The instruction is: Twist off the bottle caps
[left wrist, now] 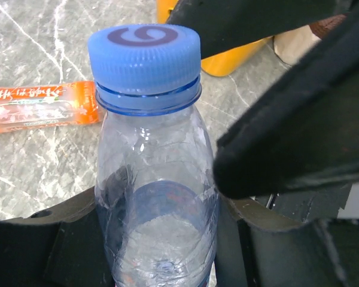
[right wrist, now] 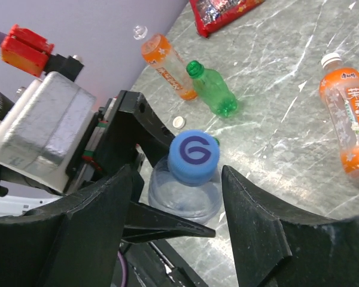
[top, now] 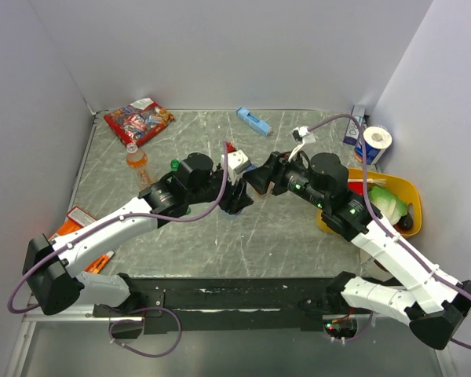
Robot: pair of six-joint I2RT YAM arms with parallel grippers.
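Left tool (top: 237,201) and right tool (top: 257,180) meet nose to nose over the middle of the surface (top: 298,236) in the top view. What sits between them is hidden under the fingers. An orange bottle (top: 136,159) stands upright at the left, near a red snack bag (top: 138,120). A flat blue box (top: 253,122) lies toward the back, and a yellow bowl (top: 403,188) stands at the right edge.

From the left wrist, the left tool is closed on the lower body of the clear bottle (left wrist: 155,197), with dark gripping faces pressed against both sides. The bottle stands upright with its blue cap (left wrist: 145,51) on. One black finger (left wrist: 287,131) of the right tool hangs just right of the cap, not touching it. An orange bottle is on the surface behind.

From the right wrist, the right tool is spread wide with one finger on either side of the blue cap. There is a gap on both sides, and it holds nothing. Below the cap, the left tool clamps the bottle. Beyond, the green bottle (right wrist: 214,92) stands upright just beside the orange bottle. A second orange bottle (right wrist: 351,119) with a white top lies apart at the right. A small white cap (right wrist: 178,121) rests loose between the green bottle and the clear one.
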